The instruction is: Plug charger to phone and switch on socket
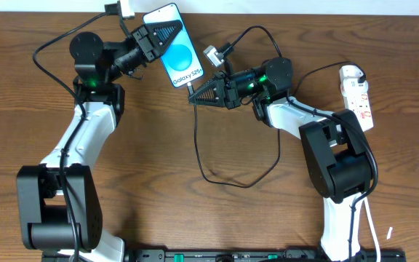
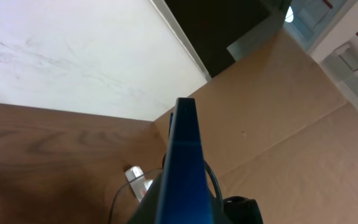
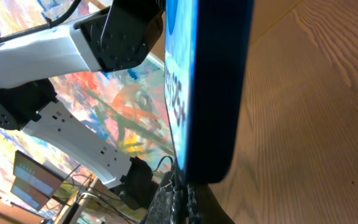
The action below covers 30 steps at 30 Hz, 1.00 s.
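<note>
The phone (image 1: 182,54), blue screen with "Galaxy" text, is held off the table at the back, tilted. My left gripper (image 1: 163,36) is shut on its upper left edge. In the left wrist view the phone (image 2: 184,162) shows edge-on, running away from the camera. My right gripper (image 1: 193,93) is shut on the charger plug, right at the phone's lower end. In the right wrist view the shut fingers (image 3: 180,202) sit directly under the phone's rounded bottom (image 3: 210,93); the plug itself is hidden. The thin black charger cable (image 1: 198,138) loops down over the table. The white socket (image 1: 356,94) lies at the far right, untouched.
The right gripper's small white camera (image 1: 211,52) with a black lead is just right of the phone. The left gripper's white camera shows at the table's back edge. Brown cardboard (image 2: 278,124) stands beyond the table. The left arm (image 3: 55,53) fills the right wrist view's upper left.
</note>
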Each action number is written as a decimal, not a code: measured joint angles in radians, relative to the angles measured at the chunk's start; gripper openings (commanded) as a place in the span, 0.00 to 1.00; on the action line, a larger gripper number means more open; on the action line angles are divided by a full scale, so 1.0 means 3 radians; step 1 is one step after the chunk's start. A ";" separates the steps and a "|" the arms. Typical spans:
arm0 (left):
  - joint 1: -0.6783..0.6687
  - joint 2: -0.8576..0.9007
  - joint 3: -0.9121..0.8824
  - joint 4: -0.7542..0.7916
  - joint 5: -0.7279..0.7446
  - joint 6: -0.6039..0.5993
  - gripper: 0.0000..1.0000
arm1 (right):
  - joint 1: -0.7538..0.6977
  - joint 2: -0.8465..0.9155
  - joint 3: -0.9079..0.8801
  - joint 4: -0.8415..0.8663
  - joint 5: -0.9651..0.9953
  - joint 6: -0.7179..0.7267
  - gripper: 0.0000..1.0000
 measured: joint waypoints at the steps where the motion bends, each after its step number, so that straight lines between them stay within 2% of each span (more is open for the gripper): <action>1: 0.0000 0.0000 0.0000 0.0001 0.0009 0.0000 0.07 | 0.0000 0.0000 0.0000 0.0000 -0.0001 0.0000 0.01; 30: 0.0000 0.0000 0.0000 0.0005 0.0078 0.0141 0.07 | 0.0000 0.0000 0.0000 -0.0001 -0.0047 0.0000 0.01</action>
